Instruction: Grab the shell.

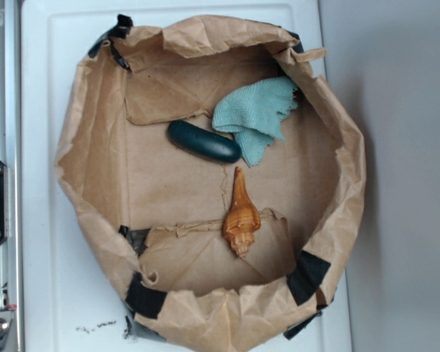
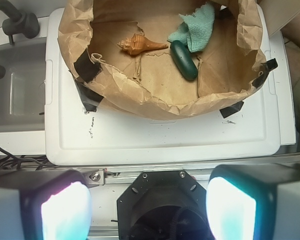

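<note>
The orange-tan ribbed shell [image 1: 240,213] lies on the floor of a brown paper-lined basin [image 1: 88,147], its thin point aimed at the dark green oblong object. In the wrist view the shell [image 2: 140,45] is far off near the top, lying on its side. My gripper [image 2: 149,207] hangs well away from the basin, above the robot's black base. It is open, its two glowing pads [image 2: 65,212] wide apart with nothing between them. The gripper does not show in the exterior view.
A dark green smooth oblong object [image 1: 204,141] and a teal cloth [image 1: 257,114] lie in the basin beyond the shell. Crumpled paper walls with black tape [image 1: 306,277] ring the basin. A white board [image 2: 160,137] lies underneath; a grey sink [image 2: 15,90] sits to its left.
</note>
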Motion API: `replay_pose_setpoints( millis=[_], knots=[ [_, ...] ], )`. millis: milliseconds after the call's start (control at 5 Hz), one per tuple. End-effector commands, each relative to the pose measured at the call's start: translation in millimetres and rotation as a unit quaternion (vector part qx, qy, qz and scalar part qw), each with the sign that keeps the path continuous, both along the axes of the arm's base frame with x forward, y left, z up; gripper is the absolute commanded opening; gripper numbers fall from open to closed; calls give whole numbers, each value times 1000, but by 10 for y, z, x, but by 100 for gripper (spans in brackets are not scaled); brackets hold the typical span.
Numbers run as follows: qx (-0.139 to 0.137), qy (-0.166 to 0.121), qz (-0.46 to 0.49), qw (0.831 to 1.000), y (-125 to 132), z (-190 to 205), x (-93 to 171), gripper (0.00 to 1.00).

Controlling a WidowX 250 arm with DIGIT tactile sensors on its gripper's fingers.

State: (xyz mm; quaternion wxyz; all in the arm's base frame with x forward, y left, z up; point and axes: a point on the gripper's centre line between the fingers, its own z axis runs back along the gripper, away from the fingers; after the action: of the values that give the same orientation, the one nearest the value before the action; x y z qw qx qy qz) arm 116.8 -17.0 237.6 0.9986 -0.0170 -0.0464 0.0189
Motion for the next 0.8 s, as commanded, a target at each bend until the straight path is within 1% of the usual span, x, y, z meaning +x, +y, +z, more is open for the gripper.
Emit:
replay_pose_setpoints(
  millis=[0, 200, 400, 600],
  knots=[
    [0, 0, 0, 1000, 0, 0, 0, 100],
    [8, -18, -26, 999, -17, -310, 99, 100],
    [-20, 9, -77, 997, -22, -457, 208, 100],
    [-21, 17, -122, 992, 20, -520, 189, 100]
  ],
)
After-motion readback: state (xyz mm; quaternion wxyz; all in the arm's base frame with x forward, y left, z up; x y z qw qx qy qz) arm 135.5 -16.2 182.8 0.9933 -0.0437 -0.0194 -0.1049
